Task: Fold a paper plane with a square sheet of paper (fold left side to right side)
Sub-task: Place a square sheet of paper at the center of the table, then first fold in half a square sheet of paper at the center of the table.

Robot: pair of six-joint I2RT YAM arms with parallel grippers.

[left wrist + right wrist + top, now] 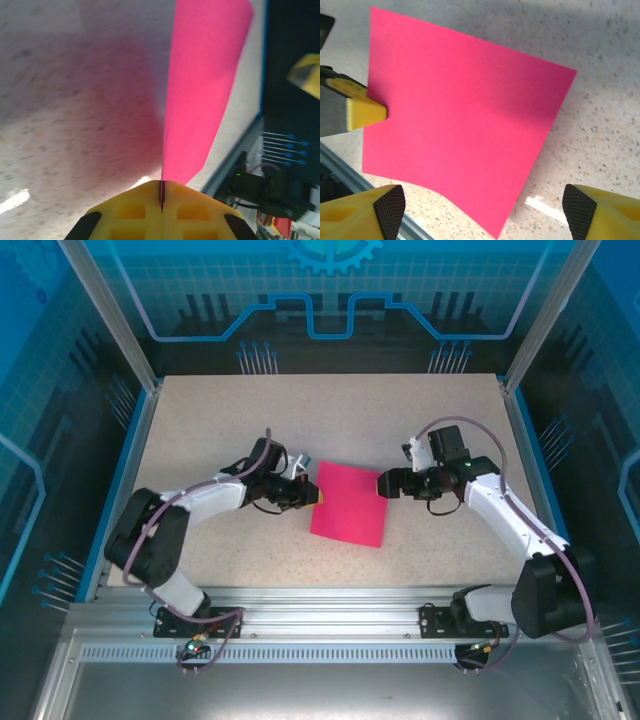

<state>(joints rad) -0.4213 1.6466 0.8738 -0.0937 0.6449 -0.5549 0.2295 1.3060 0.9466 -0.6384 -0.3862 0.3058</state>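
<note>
The square sheet of paper [350, 503] is magenta-pink, unfolded, and is held above the middle of the table. My left gripper [318, 495] is shut on the middle of its left edge. In the left wrist view the yellow fingers [145, 210] meet with the sheet [205, 85] pinched in the seam of the left gripper [161, 187]. My right gripper [383, 483] stands open at the sheet's right edge. In the right wrist view the sheet [465, 125] lies ahead of the right gripper [485, 207], its corner reaching between the wide-apart pads without touching them. The left fingertip [365, 112] shows on the far edge.
The speckled tabletop [230, 420] stretches behind and to both sides of the sheet. A blue rim [525, 460] and dark walls with blue patterns bound it. The aluminium rail [330, 605] with the arm bases runs along the near edge.
</note>
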